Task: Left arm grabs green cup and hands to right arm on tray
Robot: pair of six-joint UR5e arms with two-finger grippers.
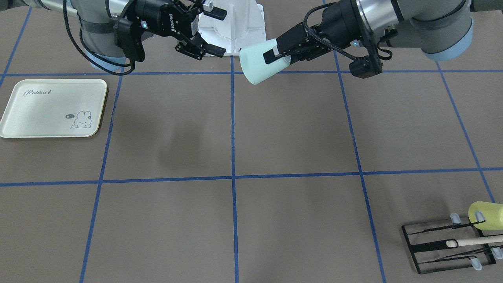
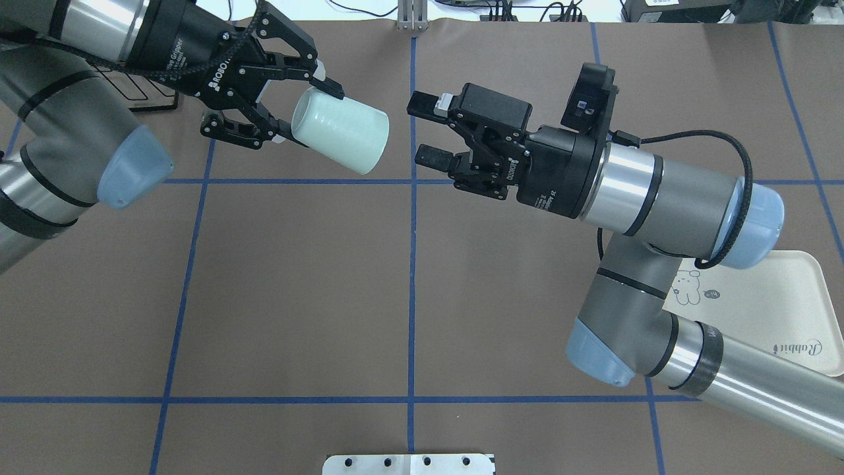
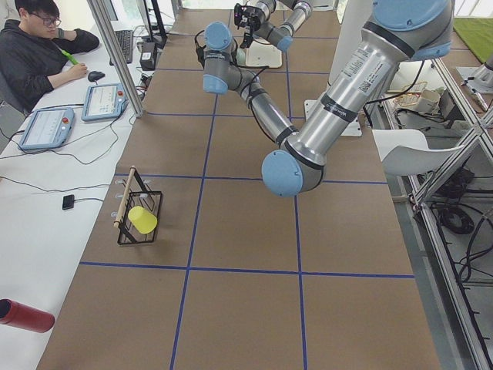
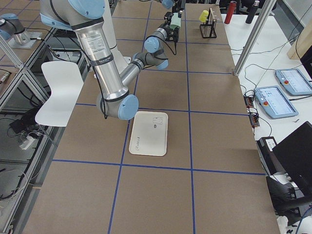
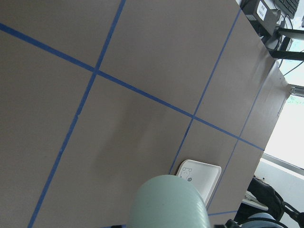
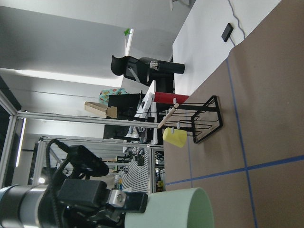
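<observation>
**Green cup held aloft between the two arms, not yet passed**

The left tool [image 2: 304, 111] is closed on the green cup [image 2: 343, 132], with one finger on each side of the cup near its narrower end. The cup hangs in the air above the table [image 2: 297, 284], lying roughly on its side. Its wider end points across toward the right arm.

The right tool [image 2: 427, 132] faces that wider end with its jaws spread wide and nothing between them. A clear gap separates it from the cup (the overhead view shows a blue grid line running through the gap). The two tools are at about the same height and point at each other, close to the middle of the table.

The tray [image 1: 39, 114] lies flat on the table on the robot's right side, well apart from the cup. In the overhead view the right arm's elbow covers part of it. Its "Rabbit" script and bunny drawing show plainly in the front-facing view.

Far over on the robot's left a black wire rack [image 1: 410, 243] stands on the table. A yellow-green cup [image 1: 487, 215] sits on one of its prongs, and a wooden bar [image 1: 479, 239] runs along it.
</observation>
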